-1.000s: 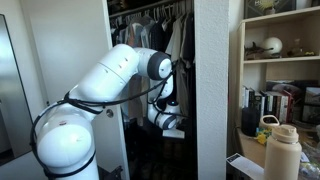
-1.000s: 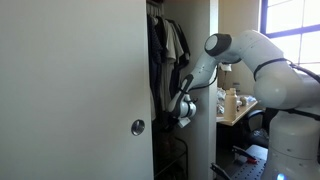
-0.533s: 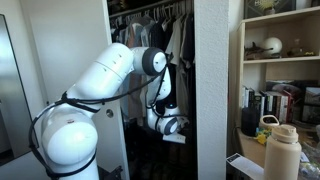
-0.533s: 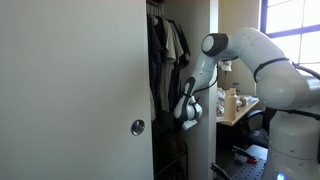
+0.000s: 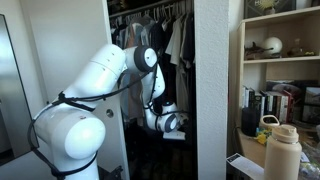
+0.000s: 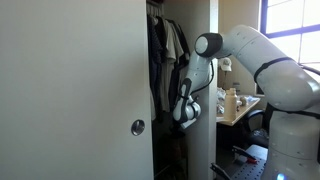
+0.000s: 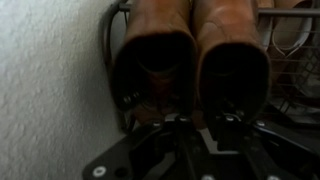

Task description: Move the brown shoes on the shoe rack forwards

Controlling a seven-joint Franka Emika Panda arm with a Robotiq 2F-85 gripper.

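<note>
Tool (image 7: pixel 207 130) faces the pair of brown leather shoes (image 7: pixel 160 60), slightly open and still opening; catch both heels evenly, pull straight forwards.

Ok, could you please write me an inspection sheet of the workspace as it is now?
Surface: wire shoe rack, only partly seen in the wrist view.
Job's things: brown shoes, a pair side by side, openings facing the wrist camera.
Clutter: hanging clothes; bottle and books off to the side.
Gripper: gripper close before the shoes, slightly open and still opening.
Cables: black cable runs along the arm.
Surroundings: door with round knob, bookshelf, window.
</note>
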